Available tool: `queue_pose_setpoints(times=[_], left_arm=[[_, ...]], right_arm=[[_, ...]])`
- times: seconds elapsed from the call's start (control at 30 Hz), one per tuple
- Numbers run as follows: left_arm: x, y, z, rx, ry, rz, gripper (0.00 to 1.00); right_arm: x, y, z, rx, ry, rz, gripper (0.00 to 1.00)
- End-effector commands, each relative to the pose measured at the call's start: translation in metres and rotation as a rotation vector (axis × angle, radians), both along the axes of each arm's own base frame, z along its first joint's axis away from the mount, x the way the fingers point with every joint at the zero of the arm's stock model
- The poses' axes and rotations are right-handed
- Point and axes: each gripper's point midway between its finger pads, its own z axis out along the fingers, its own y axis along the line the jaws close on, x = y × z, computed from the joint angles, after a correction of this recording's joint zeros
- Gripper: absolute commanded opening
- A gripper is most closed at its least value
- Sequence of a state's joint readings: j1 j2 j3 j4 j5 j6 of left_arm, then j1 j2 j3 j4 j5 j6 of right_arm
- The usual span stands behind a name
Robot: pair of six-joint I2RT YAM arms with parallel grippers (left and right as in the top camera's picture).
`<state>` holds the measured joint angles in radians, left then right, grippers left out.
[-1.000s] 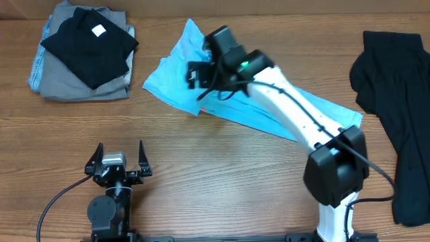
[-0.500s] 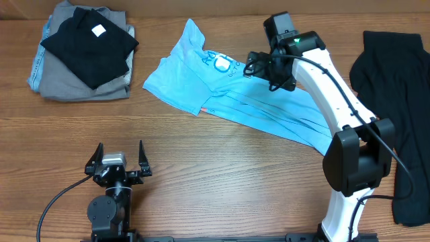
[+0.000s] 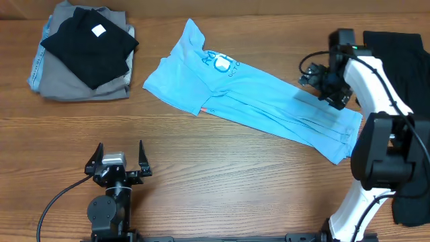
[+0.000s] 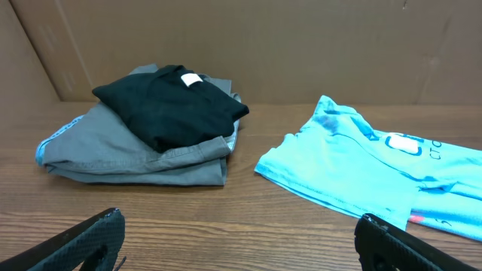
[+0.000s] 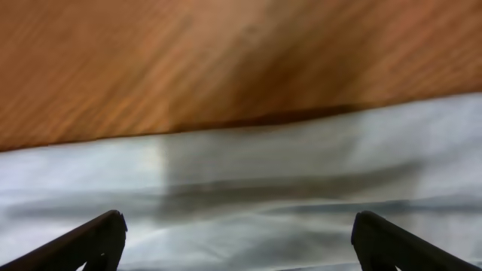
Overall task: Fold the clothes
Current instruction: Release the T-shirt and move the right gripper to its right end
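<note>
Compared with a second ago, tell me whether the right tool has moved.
Yes. The right tool swung right along the T-shirt, away from the folded stack toward the black garment.

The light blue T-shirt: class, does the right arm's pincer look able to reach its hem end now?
Probably yes: the open right pincer hovers over the T-shirt at its hem end, nothing between.

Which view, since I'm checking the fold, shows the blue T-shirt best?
Overhead: nearly the whole T-shirt is in view, stretched out. The left wrist view shows only its collar end, and the right wrist view only a blurred close strip.
</note>
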<state>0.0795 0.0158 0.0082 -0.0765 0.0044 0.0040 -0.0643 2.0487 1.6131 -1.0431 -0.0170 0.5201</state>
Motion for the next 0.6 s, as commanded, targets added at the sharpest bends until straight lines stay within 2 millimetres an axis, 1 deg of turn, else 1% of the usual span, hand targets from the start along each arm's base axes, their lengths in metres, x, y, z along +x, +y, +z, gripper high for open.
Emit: queue_pose_setpoints(times=[0.0,0.07,0.17,0.27,0.3,0.33,0.37,0.47,0.57], left_arm=[[0.0,0.0,0.001,0.019,-0.006,-0.003,1.0],[0.0,0.0,0.001,0.019,-0.006,-0.003,1.0],[0.0,0.0,0.001,0.019,-0.006,-0.003,1.0],[0.0,0.0,0.001,0.019,-0.008,-0.003,1.0],[0.0,0.0,0.005,0.021,-0.023,-0.002,1.0],[0.0,0.0,0.009,0.021,-0.038,-0.003,1.0],[0.0,0.0,0.008,0.021,-0.036,-0.003,1.0],[0.0,0.0,0.001,0.019,-0.006,-0.003,1.0],[0.0,-0.003,0.007,0.019,-0.032,-0.02,1.0]], right_arm=[[-0.006,0.009,0.003,0.068,-0.015,-0.008,1.0],[-0.006,0.01,-0.005,0.079,-0.023,-0.014,1.0],[-0.007,0.02,-0.011,0.14,-0.03,-0.017,1.0],[-0.004,0.035,-0.008,0.225,-0.044,-0.005,1.0],[-0.003,0.038,-0.007,0.245,-0.047,-0.002,1.0],[-0.003,0.04,-0.007,0.255,-0.048,0.0,1.0],[-0.004,0.04,-0.007,0.256,-0.047,0.0,1.0],[-0.004,0.04,-0.007,0.254,-0.046,-0.001,1.0],[-0.004,0.04,-0.007,0.255,-0.046,-0.001,1.0]])
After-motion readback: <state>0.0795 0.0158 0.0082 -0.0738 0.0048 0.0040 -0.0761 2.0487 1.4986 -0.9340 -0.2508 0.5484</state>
